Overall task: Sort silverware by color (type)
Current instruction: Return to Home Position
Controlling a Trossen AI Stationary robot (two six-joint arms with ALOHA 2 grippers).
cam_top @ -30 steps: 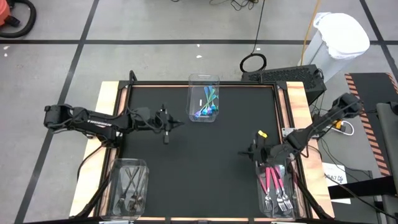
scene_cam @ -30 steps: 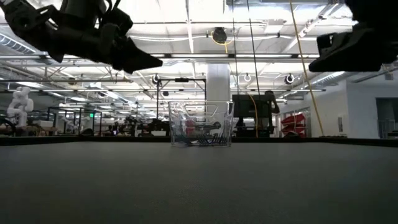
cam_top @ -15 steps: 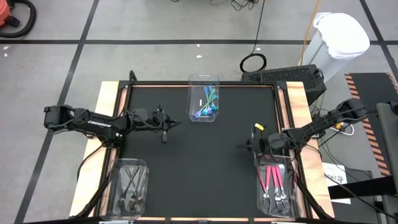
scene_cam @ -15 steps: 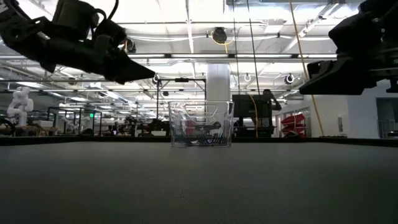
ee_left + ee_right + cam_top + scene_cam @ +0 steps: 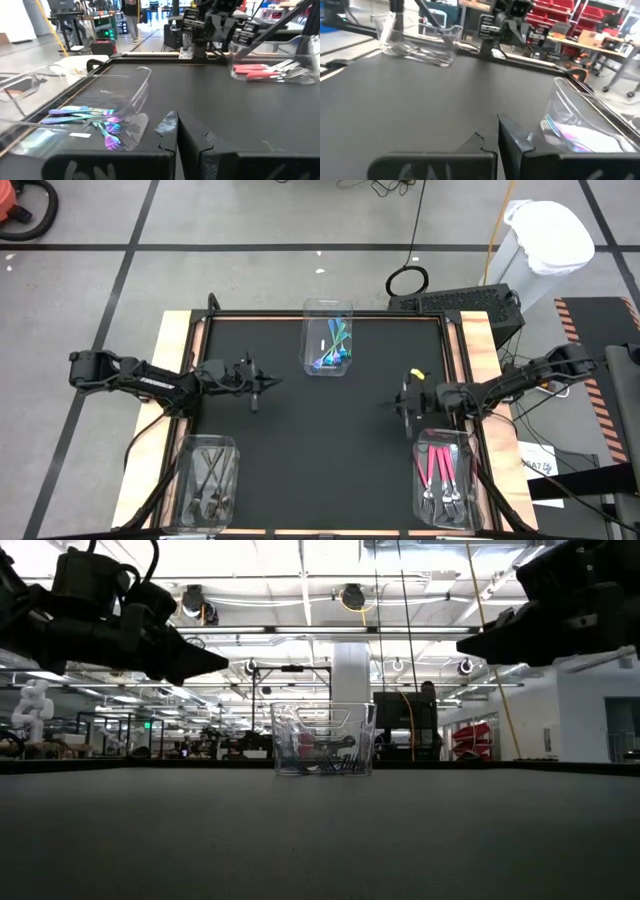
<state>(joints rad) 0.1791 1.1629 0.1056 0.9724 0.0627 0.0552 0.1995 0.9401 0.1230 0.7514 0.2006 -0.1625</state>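
All the silverware lay in three clear bins on the black counter [image 5: 320, 450]. The far-edge bin [image 5: 327, 308] stood at the middle of the far edge and held the blue-handled utensils [image 5: 333, 352], loosely fanned, their long axes running roughly from the far edge toward the near one. The near-left bin [image 5: 205, 442] sat at the near left corner with the plain silver forks [image 5: 208, 480] inside, lengthwise far to near. The near-right bin [image 5: 418, 480] sat at the near right corner with the pink-handled forks [image 5: 443, 475] side by side - pink handles toward the far edge, silver heads toward the near edge.

The left gripper [image 5: 270, 380] hung over the left half of the counter, pointing toward the right edge, well apart from its corner bin and a little nearer than the far-edge bin. Its fingers [image 5: 169, 131] were pressed together with nothing between them. The right gripper [image 5: 382, 403] hung over the right half, pointing toward the left edge - its arm crossed just above the far end of the near-right bin. Its fingers [image 5: 479, 141] were likewise closed and empty. From counter height both grippers showed raised clear of the surface, either side of the far-edge bin. On the floor beyond the far right corner stood a white-lined waste bin [image 5: 548, 230].
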